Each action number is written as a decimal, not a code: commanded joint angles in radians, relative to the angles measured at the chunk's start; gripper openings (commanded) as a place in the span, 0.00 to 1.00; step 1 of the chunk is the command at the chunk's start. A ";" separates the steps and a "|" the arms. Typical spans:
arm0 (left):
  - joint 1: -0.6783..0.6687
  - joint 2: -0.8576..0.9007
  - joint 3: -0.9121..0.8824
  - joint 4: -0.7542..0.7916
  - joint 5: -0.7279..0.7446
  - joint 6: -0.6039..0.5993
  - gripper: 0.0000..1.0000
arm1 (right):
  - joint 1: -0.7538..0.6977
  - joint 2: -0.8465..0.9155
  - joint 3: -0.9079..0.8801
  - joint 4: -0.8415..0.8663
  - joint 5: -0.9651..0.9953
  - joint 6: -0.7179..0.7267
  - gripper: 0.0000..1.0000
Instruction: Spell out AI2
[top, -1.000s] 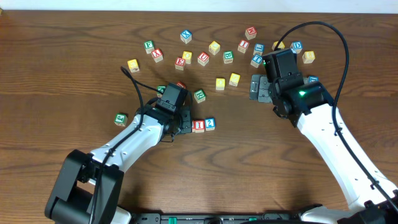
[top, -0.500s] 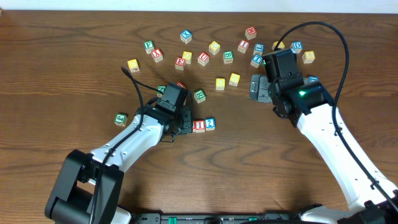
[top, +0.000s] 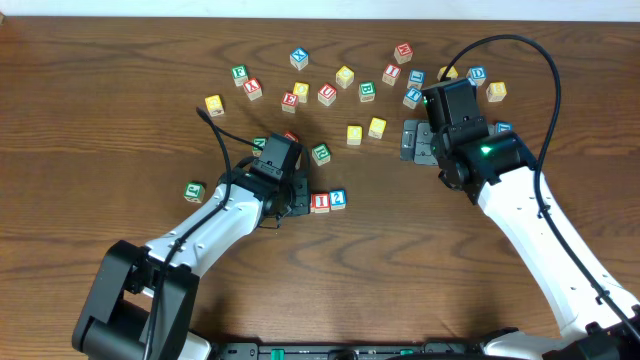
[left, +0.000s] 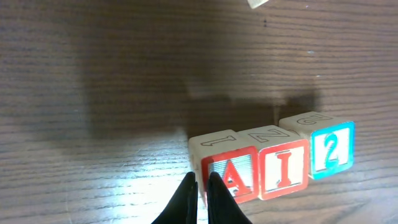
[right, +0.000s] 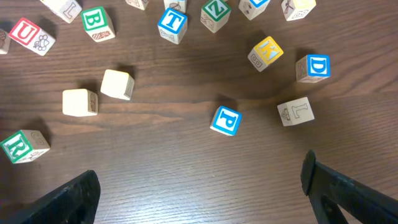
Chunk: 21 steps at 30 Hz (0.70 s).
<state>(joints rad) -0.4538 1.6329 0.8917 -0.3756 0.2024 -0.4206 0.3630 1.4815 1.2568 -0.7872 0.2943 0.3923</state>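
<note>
finding the a cube (left: 231, 177), the i cube (left: 283, 171) and the 2 cube (left: 331, 149) standing in one row on the bench (left: 93, 74), sides touching, roughly midway between the left and right edges. reading as ai2 left to right, so judging the spelling as all but done.

resting the left gripper (left: 200, 186) low at the row's left end, pinched nearly closed and holding nothing, with its tips right at the a cube's outer lower corner. probably being kept narrow like this for nudging the cube snug against its neighbour rather than for grasping. not being able to tell whether touching the cube or sitting just beside it.

hovering the right gripper (right: 199, 193) spread wide and empty over the right part of the bench, above a blue p cube (right: 225, 121) and well apart from the row. likely being parked there to avoid crowding the word.

leaving the loose cubes (top: 345, 76) scattered toward the far edge, away from the row and needing nothing more. judging the main risk as knocking the a cube askew while lifting the narrow tips away.
</note>
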 joint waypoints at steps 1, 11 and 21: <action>-0.002 0.013 -0.009 0.008 0.023 0.020 0.07 | -0.004 -0.005 0.013 0.003 0.002 -0.008 0.99; -0.002 0.013 -0.009 0.008 0.022 0.020 0.08 | -0.004 -0.004 0.013 0.002 0.002 -0.008 0.99; -0.002 -0.050 -0.009 -0.025 0.032 0.024 0.07 | -0.004 -0.004 0.010 0.002 0.002 -0.008 0.99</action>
<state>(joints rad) -0.4538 1.6234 0.8913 -0.3889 0.2272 -0.4149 0.3630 1.4815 1.2568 -0.7876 0.2939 0.3927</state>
